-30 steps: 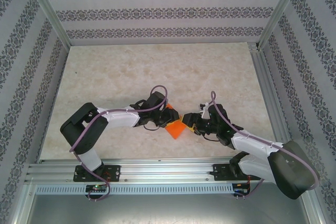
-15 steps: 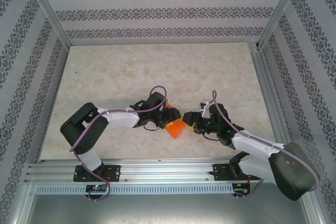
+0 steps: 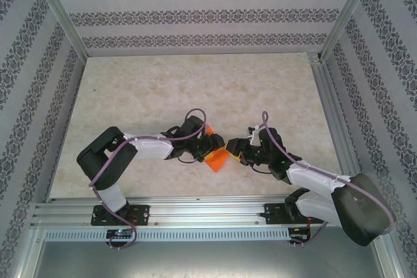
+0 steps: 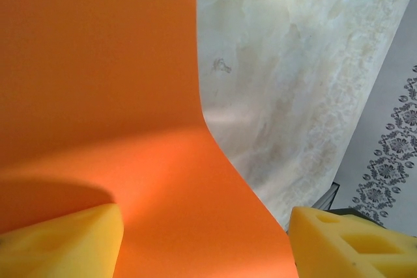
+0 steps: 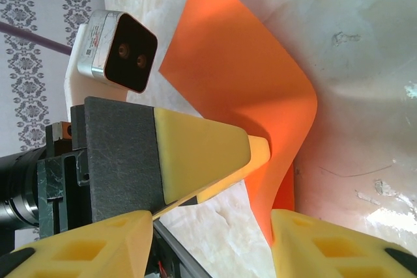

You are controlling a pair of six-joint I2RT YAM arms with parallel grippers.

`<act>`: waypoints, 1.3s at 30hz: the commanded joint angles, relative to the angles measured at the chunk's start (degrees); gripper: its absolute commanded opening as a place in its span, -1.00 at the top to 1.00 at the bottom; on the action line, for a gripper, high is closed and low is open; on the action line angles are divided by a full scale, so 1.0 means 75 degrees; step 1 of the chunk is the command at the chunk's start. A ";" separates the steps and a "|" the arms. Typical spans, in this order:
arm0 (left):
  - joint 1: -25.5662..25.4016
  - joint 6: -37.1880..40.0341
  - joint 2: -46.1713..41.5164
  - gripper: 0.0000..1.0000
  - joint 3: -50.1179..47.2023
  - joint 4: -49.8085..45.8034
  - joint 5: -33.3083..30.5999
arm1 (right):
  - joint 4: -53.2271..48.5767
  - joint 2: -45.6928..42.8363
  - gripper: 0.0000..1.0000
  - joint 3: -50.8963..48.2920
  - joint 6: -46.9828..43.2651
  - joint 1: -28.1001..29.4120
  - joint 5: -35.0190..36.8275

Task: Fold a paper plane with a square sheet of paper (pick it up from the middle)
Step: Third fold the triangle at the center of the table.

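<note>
I worked in a lab test cell, not a home. Around the marble-patterned table (image 3: 195, 83) stood walls (image 3: 195, 14) papered in grey floral stripes, held by bare aluminium posts (image 3: 60, 14) at the table's far corners. My bases were bolted to a slotted aluminium rail (image 3: 208, 211) along the table's near edge.

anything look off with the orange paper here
Yes: the square sheet of paper isn't lying flat. It bows up off the table in a smooth curve between the left gripper and right gripper, bent rather than sharply creased.
</note>
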 commanded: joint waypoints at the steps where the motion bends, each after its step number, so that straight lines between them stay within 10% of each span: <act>1: -0.0122 0.0030 -0.0289 -0.41 0.0030 0.0558 0.0279 | 0.0678 0.0250 -0.05 0.0130 0.0181 0.0146 -0.0242; 14: -0.0111 0.0501 -0.1337 -0.55 -0.0014 -0.0674 -0.0698 | 0.0767 0.0494 -0.02 0.0087 0.0197 0.0240 -0.0182; 26: -0.0125 0.1554 -0.1883 0.07 0.0611 -0.3941 -0.2400 | -0.2382 0.0139 -0.07 0.0461 -0.0629 0.0362 0.1189; 39: 0.0821 0.2164 -0.0898 0.24 0.0868 -0.3424 -0.2017 | -0.0807 0.1086 -0.10 0.0481 -0.0192 0.0458 0.0701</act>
